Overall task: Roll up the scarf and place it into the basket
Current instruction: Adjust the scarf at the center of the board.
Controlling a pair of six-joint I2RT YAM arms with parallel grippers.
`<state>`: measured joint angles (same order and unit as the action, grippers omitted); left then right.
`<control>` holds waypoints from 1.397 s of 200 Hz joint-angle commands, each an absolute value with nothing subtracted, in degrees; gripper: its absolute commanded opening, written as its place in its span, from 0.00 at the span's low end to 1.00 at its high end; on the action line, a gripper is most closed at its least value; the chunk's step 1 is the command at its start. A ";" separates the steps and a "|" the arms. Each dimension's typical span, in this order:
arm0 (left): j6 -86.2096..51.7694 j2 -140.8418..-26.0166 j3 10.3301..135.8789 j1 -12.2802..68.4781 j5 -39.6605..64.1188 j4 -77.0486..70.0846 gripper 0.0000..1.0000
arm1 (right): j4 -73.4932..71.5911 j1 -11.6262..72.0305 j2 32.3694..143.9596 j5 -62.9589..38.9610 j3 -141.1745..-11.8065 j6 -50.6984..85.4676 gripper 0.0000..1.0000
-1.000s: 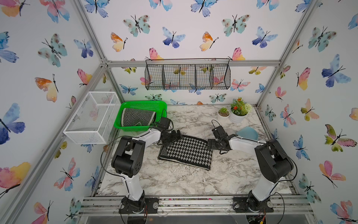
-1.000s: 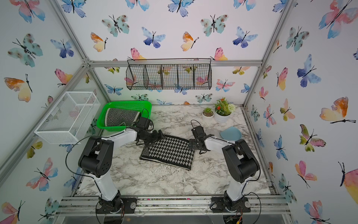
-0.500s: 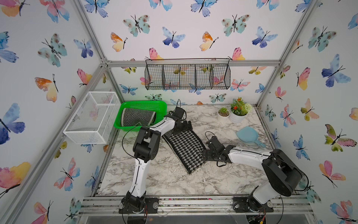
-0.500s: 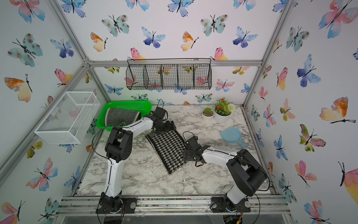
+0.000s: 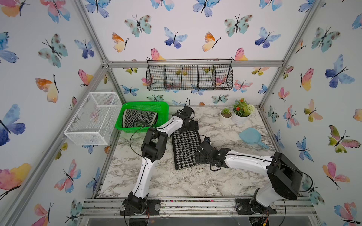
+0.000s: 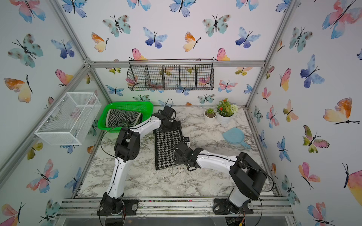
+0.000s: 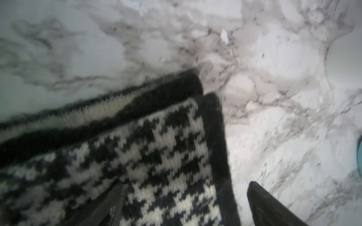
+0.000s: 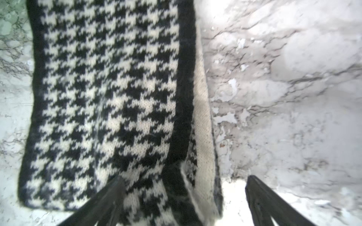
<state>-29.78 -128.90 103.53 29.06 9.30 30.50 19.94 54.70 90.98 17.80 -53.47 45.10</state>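
1. Two grippers are on hand, both with jaws spread wide and nothing clamped between them.
2. The left gripper [image 5: 190, 128] sits low at one short end of the houndstooth scarf [image 5: 185, 148]. In the left wrist view one finger [image 7: 113, 197] is over the knit and its partner is over bare marble. The scarf's black-bordered corner lies between them. Whether either finger touches cannot be told.
3. The right gripper [image 5: 197, 155] sits at the scarf's long edge on its own arm's side, toward the end away from the left gripper. In the right wrist view one finger [image 8: 109, 193] is above the pattern and the other is above marble, with the edge running between them.
4. The houndstooth scarf is folded flat and unrolled, a long strip on the marble table [image 5: 176, 182] spanning from one gripper to the other. A cream-striped under-layer shows along the edge at the right gripper.
5. The basket [image 5: 145, 105] is green and stands near the left gripper on that arm's outer side, apart from it. It holds a rolled zigzag scarf [image 5: 140, 118].
6. A white mesh box [image 5: 94, 117] lies beyond the basket, still farther from the left gripper.
7. A black wire rack [image 5: 189, 77] hangs on the wall past the left gripper.
8. Two potted plants [image 5: 242, 111] and a blue scoop [image 5: 251, 137] lie well apart from the right gripper, on its arm's outer side.
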 commanded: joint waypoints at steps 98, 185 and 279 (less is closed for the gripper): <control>-38.57 -96.28 58.96 28.74 25.20 16.86 0.99 | 23.72 54.10 90.23 21.77 -46.29 45.32 0.98; -32.68 -113.78 72.56 26.36 15.74 24.21 0.99 | 17.28 58.75 89.93 16.00 -42.57 49.42 0.98; -28.70 -117.71 85.56 22.56 16.54 28.43 0.99 | 23.84 63.02 91.04 24.31 -52.35 45.77 0.97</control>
